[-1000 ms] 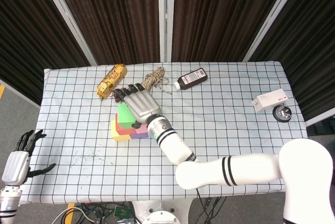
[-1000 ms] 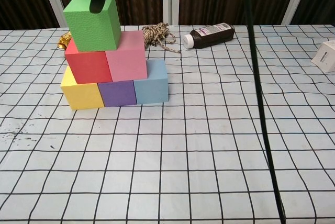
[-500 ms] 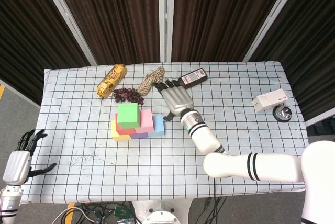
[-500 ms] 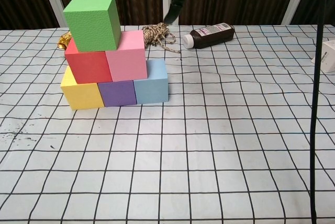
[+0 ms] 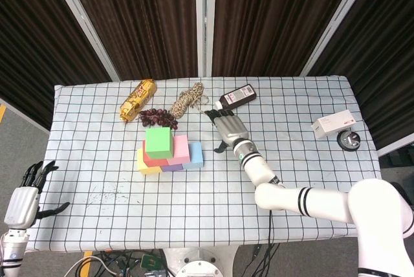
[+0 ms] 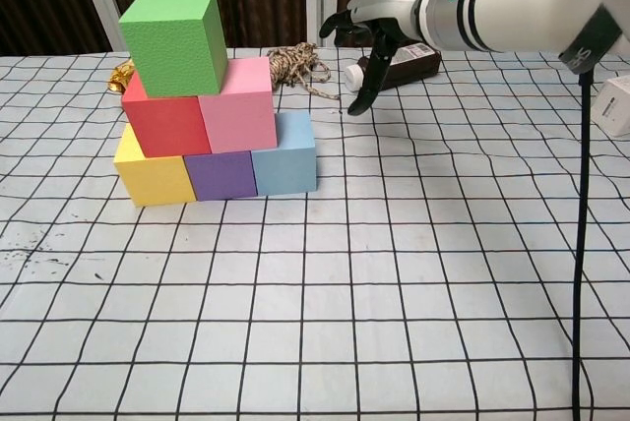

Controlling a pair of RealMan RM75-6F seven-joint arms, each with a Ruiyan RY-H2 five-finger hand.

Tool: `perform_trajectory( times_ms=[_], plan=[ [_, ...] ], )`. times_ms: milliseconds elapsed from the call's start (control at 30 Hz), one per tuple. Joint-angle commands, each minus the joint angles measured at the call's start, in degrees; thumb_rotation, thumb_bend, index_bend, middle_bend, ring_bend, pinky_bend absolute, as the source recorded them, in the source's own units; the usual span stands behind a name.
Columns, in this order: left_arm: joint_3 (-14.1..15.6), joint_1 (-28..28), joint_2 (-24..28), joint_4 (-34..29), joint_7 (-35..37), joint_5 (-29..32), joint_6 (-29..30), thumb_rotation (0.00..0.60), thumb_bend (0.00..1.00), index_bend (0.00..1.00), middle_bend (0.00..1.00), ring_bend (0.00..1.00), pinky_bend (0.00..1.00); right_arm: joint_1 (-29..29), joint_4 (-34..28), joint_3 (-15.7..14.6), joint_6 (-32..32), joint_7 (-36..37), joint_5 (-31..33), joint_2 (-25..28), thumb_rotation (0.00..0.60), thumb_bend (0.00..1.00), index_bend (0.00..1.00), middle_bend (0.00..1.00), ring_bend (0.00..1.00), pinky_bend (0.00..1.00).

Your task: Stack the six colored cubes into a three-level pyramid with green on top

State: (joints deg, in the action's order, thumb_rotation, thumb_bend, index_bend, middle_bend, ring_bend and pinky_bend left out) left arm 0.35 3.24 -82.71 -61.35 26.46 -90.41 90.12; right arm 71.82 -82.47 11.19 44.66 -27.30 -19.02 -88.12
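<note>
At table's left-centre: green cube [image 6: 174,40] seated atop the red cube [image 6: 164,124] and pink cube [image 6: 238,104], released. Right hand [image 6: 373,31] withdrawn rightward since, fingers spread, empty. Left hand [image 5: 22,200] idle, fingers apart. Pyramid judged complete.

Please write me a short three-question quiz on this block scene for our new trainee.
1. True or false: the green block sits centred over the red block and pink block.
2. Which block is at the right end of the bottom row: (a) yellow block, (b) purple block, (c) blue block?
3. What is the right hand holding?

Key:
1. False; it sits mainly over the red block, towards the left.
2. (c).
3. Nothing; its fingers are apart, and it hangs between the stack and the dark bottle.
</note>
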Motion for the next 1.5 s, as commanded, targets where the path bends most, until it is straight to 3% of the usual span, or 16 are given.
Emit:
perform_trajectory(
  times_ms=[33,367,767,1500],
  plan=[
    [-0.02,-0.07,-0.05,0.12,0.11,0.07,0.05,0.600,0.00,0.06,0.18,0.00,0.05,-0.74,2.52,-0.43,-0.53,1.15,-1.92,-2.17,0.600,0.07,0.00,0.04,0.00,0.00],
    [0.01,-0.05,-0.41,0.81,0.77,0.09,-0.08,0.600,0.00,0.06,0.18,0.00,0.05,-1.51,7.09,-0.77,-1.70,1.95,-3.97,-6.30,0.600,0.07,0.00,0.02,0.00,0.00],
    [-0.01,-0.19,-0.47,1.10,1.28,0.26,-0.09,0.600,0.00,0.06,0.18,0.00,0.05,-2.92,13.79,1.55,-1.90,5.43,-8.34,-12.30,0.600,0.07,0.00,0.01,0.00,0.00],
    [-0.20,-0.13,-0.52,1.33,1.79,0.42,-0.17,0.600,0.00,0.06,0.18,0.00,0.05,-3.98,17.04,3.29,-2.59,4.35,-10.36,-15.69,0.600,0.09,0.00,0.01,0.00,0.00]
  ],
)
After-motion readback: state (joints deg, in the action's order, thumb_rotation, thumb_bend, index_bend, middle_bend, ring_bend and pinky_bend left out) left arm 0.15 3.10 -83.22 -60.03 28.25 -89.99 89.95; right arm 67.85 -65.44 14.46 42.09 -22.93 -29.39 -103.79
